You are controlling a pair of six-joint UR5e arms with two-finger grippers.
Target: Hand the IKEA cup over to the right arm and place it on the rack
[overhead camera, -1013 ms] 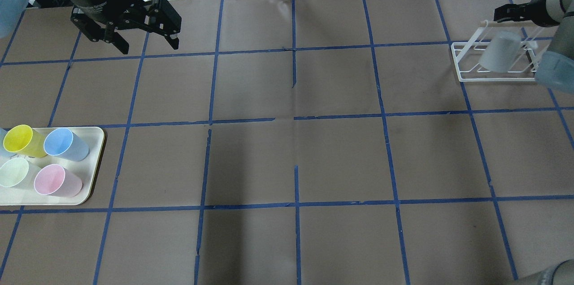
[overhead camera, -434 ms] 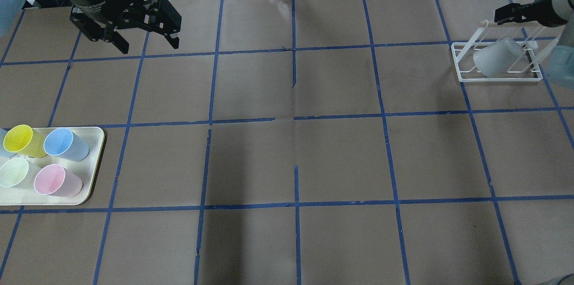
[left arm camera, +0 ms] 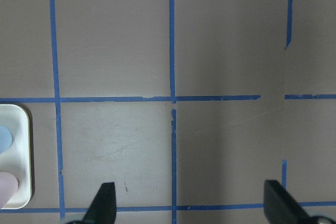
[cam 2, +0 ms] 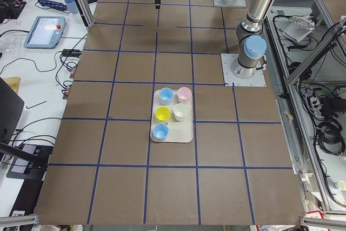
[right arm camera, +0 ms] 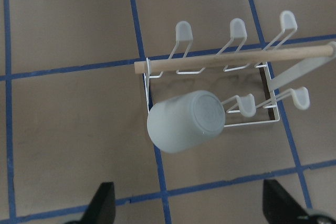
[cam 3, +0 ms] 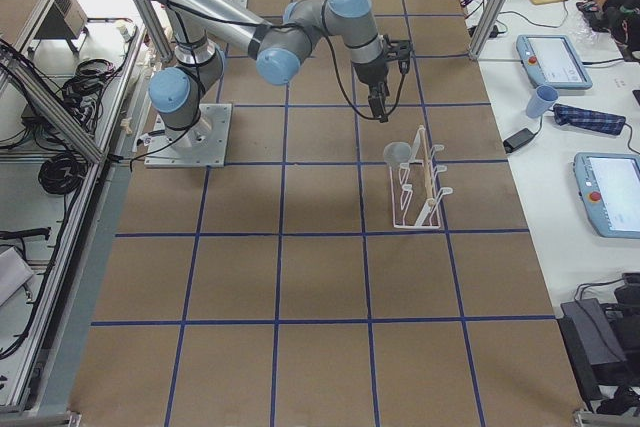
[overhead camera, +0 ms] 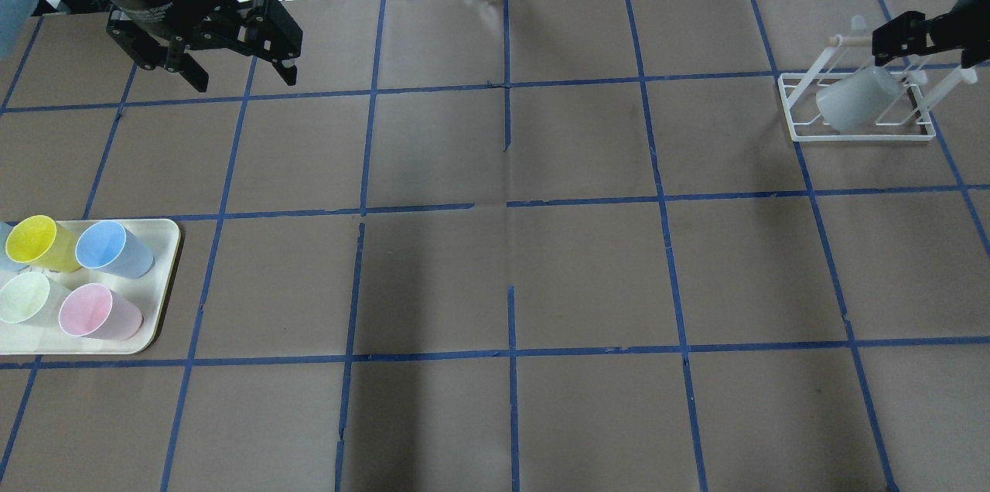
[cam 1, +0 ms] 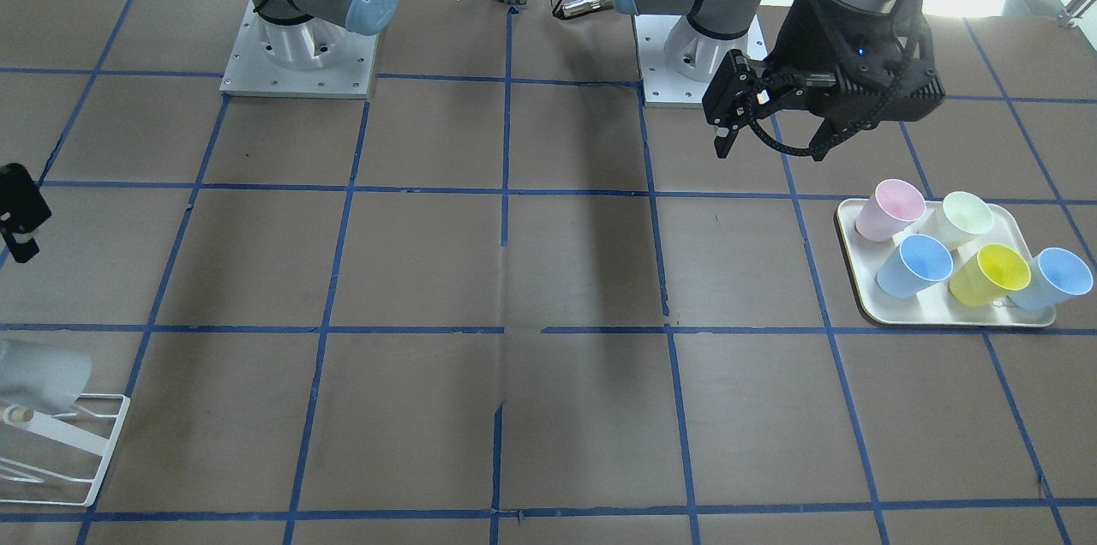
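The light-grey IKEA cup (overhead camera: 855,101) hangs upside down and tilted on a rod of the white wire rack (overhead camera: 858,137) at the table's far right. It also shows in the right wrist view (right arm camera: 186,120), below the rack's wooden bar (right arm camera: 236,60). My right gripper (overhead camera: 897,43) is open and empty. It is above and behind the rack, apart from the cup. In the right wrist view its fingertips (right arm camera: 105,203) stand wide. My left gripper (overhead camera: 244,74) is open and empty over the far left of the table.
A cream tray (overhead camera: 162,244) at the near left holds yellow, blue, pale green and pink cups. In the front-facing view the tray (cam 1: 848,224) lies just below my left gripper (cam 1: 771,146). Cables and tools lie beyond the table's far edge.
The cup has sunk a little lower on its rod and now rests still. My right arm has drawn back to the right, off the rack. My left gripper has shifted slightly left.
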